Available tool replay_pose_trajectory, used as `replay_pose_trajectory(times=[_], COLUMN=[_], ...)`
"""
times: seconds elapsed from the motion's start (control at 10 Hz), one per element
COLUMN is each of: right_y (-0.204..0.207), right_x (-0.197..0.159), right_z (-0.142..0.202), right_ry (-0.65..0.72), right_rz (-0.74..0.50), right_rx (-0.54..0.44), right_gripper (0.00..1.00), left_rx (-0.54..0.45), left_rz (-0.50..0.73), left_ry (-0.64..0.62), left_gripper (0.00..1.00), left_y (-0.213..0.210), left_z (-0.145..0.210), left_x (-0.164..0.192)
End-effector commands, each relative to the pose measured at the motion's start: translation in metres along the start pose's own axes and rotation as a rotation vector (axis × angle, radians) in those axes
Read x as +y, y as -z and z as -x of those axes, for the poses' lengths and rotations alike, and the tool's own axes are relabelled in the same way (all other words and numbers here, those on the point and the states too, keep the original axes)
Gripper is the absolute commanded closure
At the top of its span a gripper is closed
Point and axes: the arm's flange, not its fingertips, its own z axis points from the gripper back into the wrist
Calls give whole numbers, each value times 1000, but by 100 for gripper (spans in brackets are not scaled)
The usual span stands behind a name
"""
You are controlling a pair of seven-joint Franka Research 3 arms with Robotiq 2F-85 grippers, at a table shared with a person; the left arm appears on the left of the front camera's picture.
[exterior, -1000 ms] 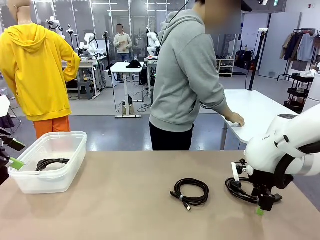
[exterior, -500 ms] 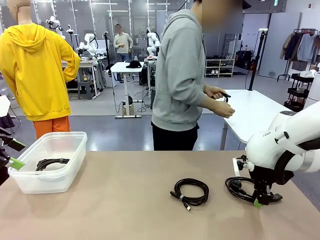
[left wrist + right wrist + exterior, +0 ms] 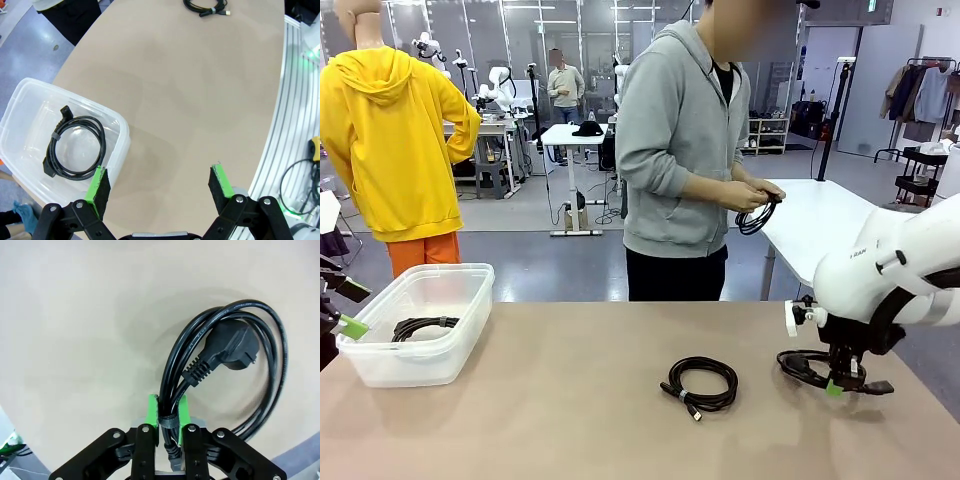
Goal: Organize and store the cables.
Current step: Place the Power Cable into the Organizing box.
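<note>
**Front view**
- Right fingers (image 3: 835, 385): clamped on the held cable (image 3: 805, 365), a black coil at the right end of the table (image 3: 570, 430). I cannot tell whether it is resting or just lifted.
- Risk: the grip takes one edge only, so the free loop may swing or snag on the way to the bin (image 3: 470, 272) far to the left.
- Middle cable (image 3: 700, 383): a flat black coil at mid-table with its small plug end toward the robot.
- Stored cable (image 3: 420, 326): a black coil lying in the bin.
- Person's hands (image 3: 760, 195): holding another black coil, the person's cable (image 3: 752, 222), beyond the table.

**Left wrist view**
- Left fingers (image 3: 159, 175): spread wide and gripping nothing, poised by the bin (image 3: 20, 100) wall.
- Risk: they may crowd the other arm's drop there.
- Stored cable (image 3: 75, 150): a round, tied coil on the bin floor.

**Right wrist view**
- Right fingers (image 3: 167, 412): pads pinch the held cable (image 3: 272, 375) at its strap (image 3: 167, 421).
- Plug (image 3: 227, 350): a chunky moulded plug lying inside the loop.
- Risk: loose strands could slide through the narrow pinch.
</note>
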Motion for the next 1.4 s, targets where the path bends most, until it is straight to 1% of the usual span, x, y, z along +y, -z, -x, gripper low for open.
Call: replay_pose_trajectory(times=[0.0,0.2,0.3,0.4,0.5,0.9,1.0,1.1,1.2,1.3], right_y=[-37,-65,-72,-74,-69,-69,-66,-74,-83,-91], right_x=[9,23,29,36,18,18,25,34,41,49], right_z=[-10,-13,-11,-3,-14,-14,-12,-33,-65,-102], right_ry=[18,-27,-20,1,-27,-27,-26,-93,-135,-217], right_rz=[24,59,72,78,61,61,51,32,6,-3], right_rx=[12,-38,-64,-111,-40,-40,-44,-34,-14,-15], right_gripper=[100,100,100,100,100,100,82,82,82,82], left_rx=[13,13,13,13,13,13,13,13,13,13], left_rz=[-6,-6,-6,-6,-6,-6,-6,-6,-6,-6], left_ry=[-6,-6,-6,-6,-6,-6,-6,-6,-6,-6], left_gripper=[0,0,0,0,0,0,0,0,0,0], left_y=[1,1,1,1,1,1,1,1,1,1], left_z=[-3,-3,-3,-3,-3,-3,-3,-3,-3,-3], left_x=[0,0,0,0,0,0,0,0,0,0])
